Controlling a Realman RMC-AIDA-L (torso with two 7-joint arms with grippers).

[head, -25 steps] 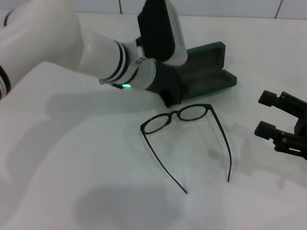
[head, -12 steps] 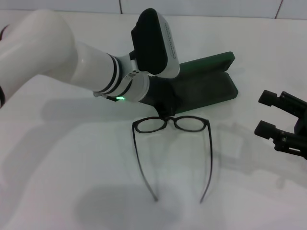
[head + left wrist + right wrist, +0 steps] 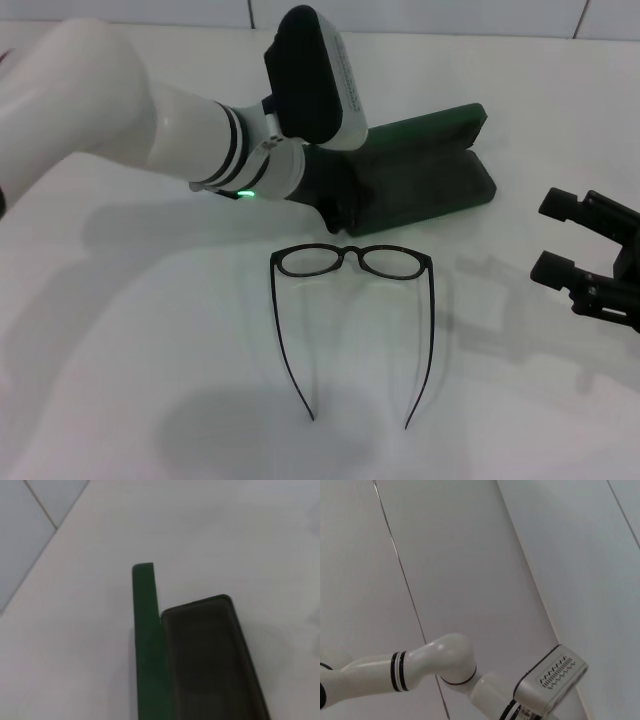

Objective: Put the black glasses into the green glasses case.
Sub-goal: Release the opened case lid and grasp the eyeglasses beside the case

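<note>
The black glasses [image 3: 350,262] lie unfolded on the white table, lenses toward the case and both temple arms pointing to the front edge. The green glasses case [image 3: 425,185] lies open just behind them, its lid [image 3: 432,124] standing up at the back and its dark lining upward. My left gripper [image 3: 340,215] hangs between the case's left end and the glasses' bridge, just above the frame. The left wrist view shows the case lid edge [image 3: 146,645] and the dark lined tray [image 3: 210,665], and not the glasses. My right gripper [image 3: 560,240] is open and empty at the right.
The white table [image 3: 150,330] extends left of and in front of the glasses. A tiled wall edge [image 3: 420,15] runs along the back. The right wrist view shows only the left arm [image 3: 445,665] and pale panels.
The glasses have swung round and slid left, so the temples now point at the front edge. My left gripper has moved left and a little down. The case has shifted slightly. The right arm is still.
</note>
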